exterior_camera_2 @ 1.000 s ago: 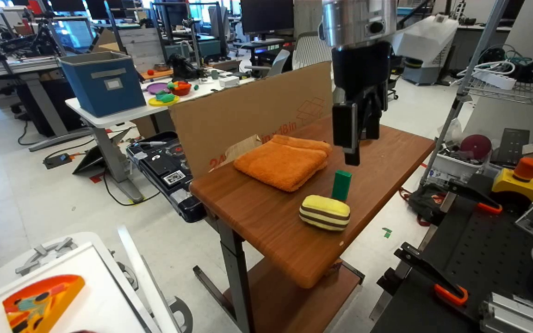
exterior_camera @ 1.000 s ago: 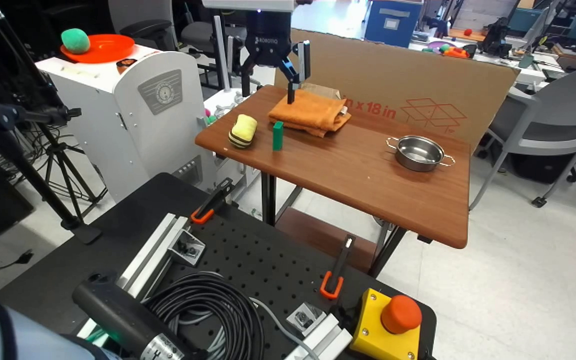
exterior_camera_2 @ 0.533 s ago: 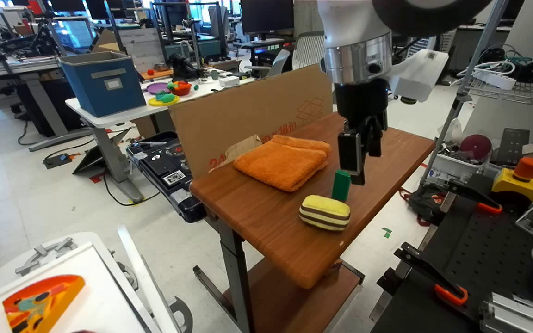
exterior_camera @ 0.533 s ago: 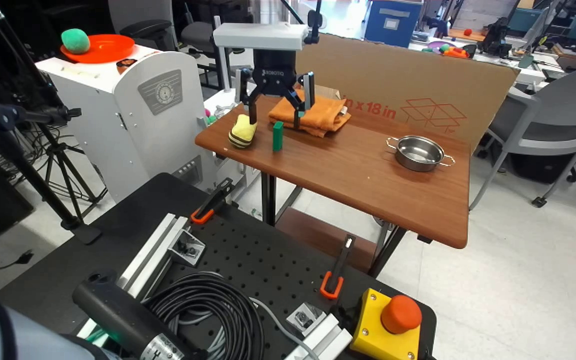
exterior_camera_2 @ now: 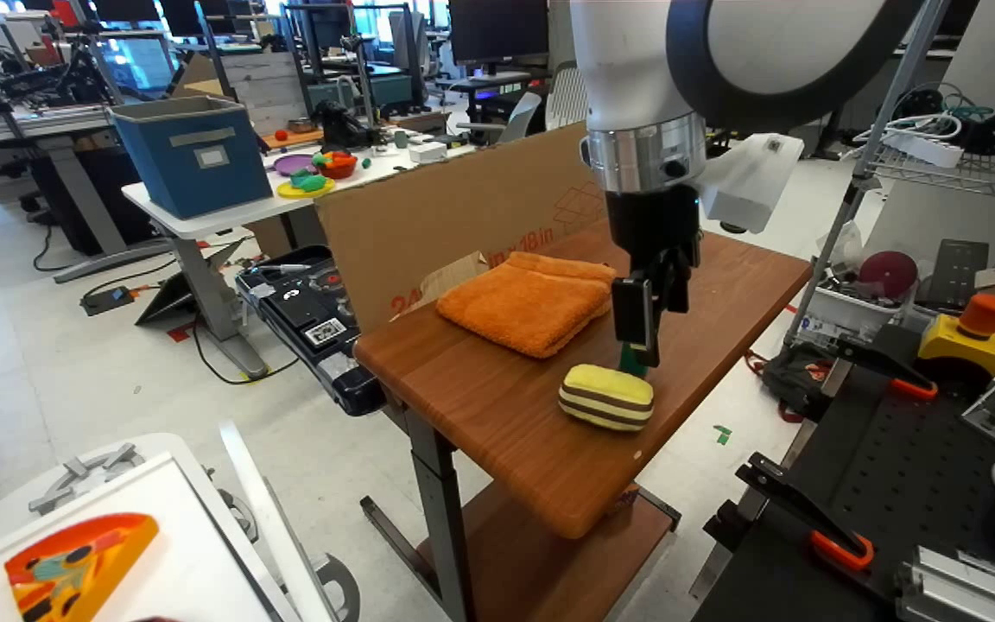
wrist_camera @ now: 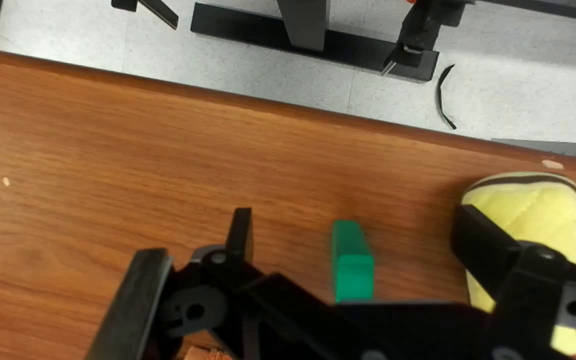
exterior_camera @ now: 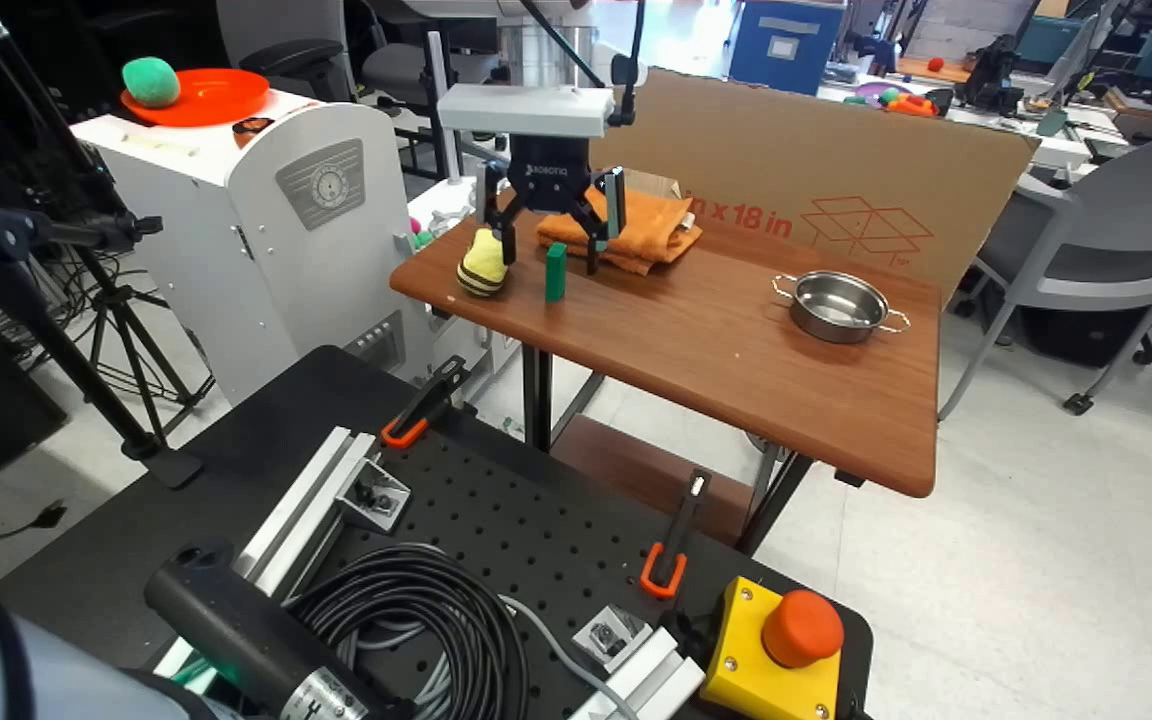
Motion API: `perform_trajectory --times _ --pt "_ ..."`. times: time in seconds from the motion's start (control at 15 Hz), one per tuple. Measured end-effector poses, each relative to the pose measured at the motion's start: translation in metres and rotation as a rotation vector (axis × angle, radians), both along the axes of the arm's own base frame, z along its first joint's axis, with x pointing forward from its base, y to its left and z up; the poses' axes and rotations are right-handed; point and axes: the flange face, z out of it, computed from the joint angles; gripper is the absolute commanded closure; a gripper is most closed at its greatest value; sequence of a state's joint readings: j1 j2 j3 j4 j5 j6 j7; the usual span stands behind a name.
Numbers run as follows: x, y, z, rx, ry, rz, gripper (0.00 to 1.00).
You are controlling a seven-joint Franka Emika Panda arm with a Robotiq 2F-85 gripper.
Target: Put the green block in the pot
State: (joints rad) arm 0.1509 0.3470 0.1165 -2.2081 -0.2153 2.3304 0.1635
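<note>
Room with pale floor (exterior_camera: 996, 560). Nearest in an exterior view: black surface (exterior_camera: 266, 440), perforated, on which coiled cable (exterior_camera: 476, 620), a red button (exterior_camera: 802, 628) and two orange-tipped clamps (exterior_camera: 433, 393) are carried.

Brown surface (exterior_camera: 696, 335), wooden: set beyond.

Block (exterior_camera: 556, 275), green, one: stood upright toward the near edge of the brown surface.

Gripper (exterior_camera: 550, 258), black, one: suspended above, fingers (exterior_camera: 593, 257) spread wide; in the wrist view the block is framed between them, a gap shown on each side.

Toy (exterior_camera: 476, 278), yellow, dark-striped, one: laid beside the block, apart from it, and partly covered by a finger in the wrist view; whether it is touched cannot be told.

Pot (exterior_camera: 833, 320), silver, two-handled, one: placed toward the opposite end, well apart from the block.

Cloth (exterior_camera: 641, 225), orange, one: folded, laid behind the block.

Cardboard (exterior_camera: 786, 150), printed in red: stood along the far side of the brown surface.

Bin (exterior_camera_2: 195, 181), blue: seen in the background of both exterior views.
</note>
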Motion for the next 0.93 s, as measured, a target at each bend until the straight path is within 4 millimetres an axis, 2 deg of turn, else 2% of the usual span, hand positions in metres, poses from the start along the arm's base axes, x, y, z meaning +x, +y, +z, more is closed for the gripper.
perform_trajectory --times 0.27,0.33,0.4,0.6,0.93 --pt "0.012 0.007 0.001 0.021 -0.049 0.006 0.0" --pt "0.016 0.007 0.002 0.024 -0.059 0.003 0.25" --pt "0.019 0.006 0.003 0.026 -0.068 0.0 0.28" --pt "0.025 0.0 0.0 0.023 -0.071 -0.013 0.51" --pt "0.027 -0.007 -0.016 0.014 -0.048 -0.025 0.88"
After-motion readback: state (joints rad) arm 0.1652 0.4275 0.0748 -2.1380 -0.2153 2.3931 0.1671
